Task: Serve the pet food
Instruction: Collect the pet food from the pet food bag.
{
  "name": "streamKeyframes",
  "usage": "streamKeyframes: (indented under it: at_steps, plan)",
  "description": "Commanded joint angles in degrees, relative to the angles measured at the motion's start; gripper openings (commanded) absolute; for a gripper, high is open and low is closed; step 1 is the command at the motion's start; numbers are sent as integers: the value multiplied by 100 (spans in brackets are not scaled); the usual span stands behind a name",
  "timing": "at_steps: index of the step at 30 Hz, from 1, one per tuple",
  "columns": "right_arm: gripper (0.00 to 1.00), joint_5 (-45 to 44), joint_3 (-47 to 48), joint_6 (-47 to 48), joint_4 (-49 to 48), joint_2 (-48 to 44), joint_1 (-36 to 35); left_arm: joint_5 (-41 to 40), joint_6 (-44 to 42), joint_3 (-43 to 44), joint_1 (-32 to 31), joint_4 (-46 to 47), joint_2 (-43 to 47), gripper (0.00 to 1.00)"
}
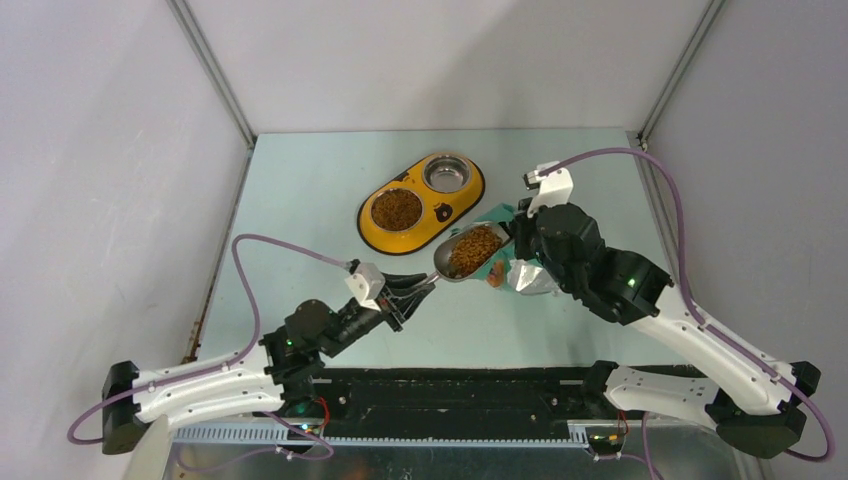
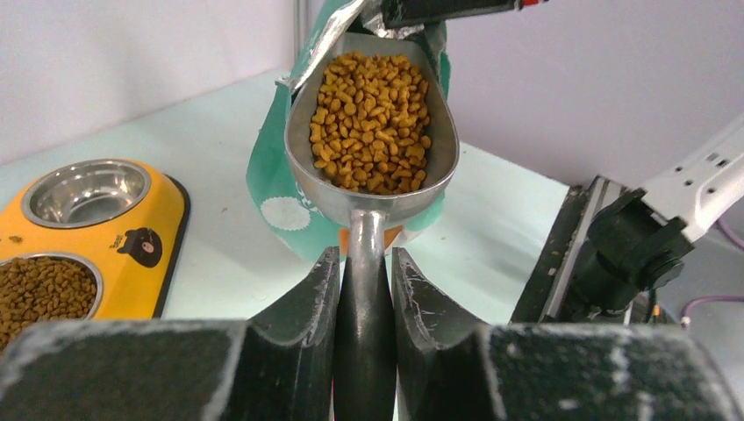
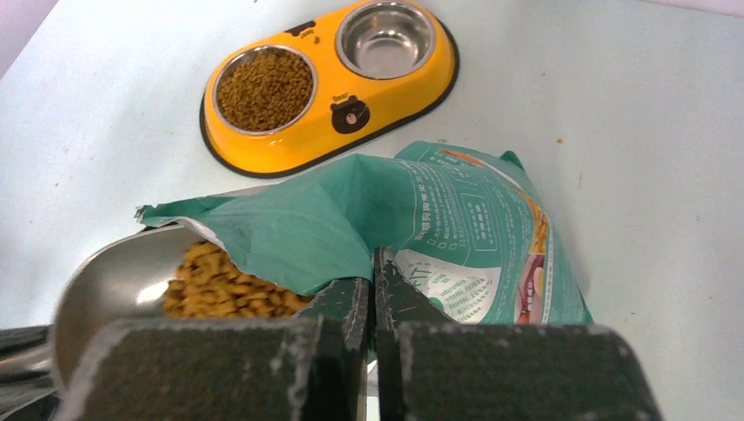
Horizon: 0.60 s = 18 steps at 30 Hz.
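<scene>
Brown pet food [image 2: 373, 118] fills a grey metal scoop [image 2: 386, 206] held level at the mouth of the teal bag [image 3: 456, 219]. My left gripper [image 2: 364, 256] is shut on the scoop's handle. My right gripper [image 3: 373, 276] is shut on the folded top edge of the bag, holding its mouth up over the scoop [image 3: 105, 281]. In the top view the loaded scoop [image 1: 443, 262] hangs just in front of the yellow double feeder [image 1: 372, 238]. The feeder's left bowl [image 1: 397, 210] holds kibble, and its right bowl [image 1: 447, 174] is bare steel.
The bag [image 1: 525, 275] is held up over the pale green table right of the feeder. Grey walls close the table at the back and both sides. A black rail [image 1: 460, 395] with both arm bases runs along the near edge.
</scene>
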<state>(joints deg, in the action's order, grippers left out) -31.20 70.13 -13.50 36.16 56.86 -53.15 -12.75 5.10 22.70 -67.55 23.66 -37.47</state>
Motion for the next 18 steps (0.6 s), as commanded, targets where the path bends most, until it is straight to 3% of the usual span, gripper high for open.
streamKeyframes:
  at_steps: [1, 18]
  plan:
    - [0, -976, 89, 105, -208, -321, 159, 2, 114, 53, -84, -54, 408, 0]
    - [0, -1156, 89, 147, -375, -415, 175, 413, 113, 431, -144, -244, 913, 0]
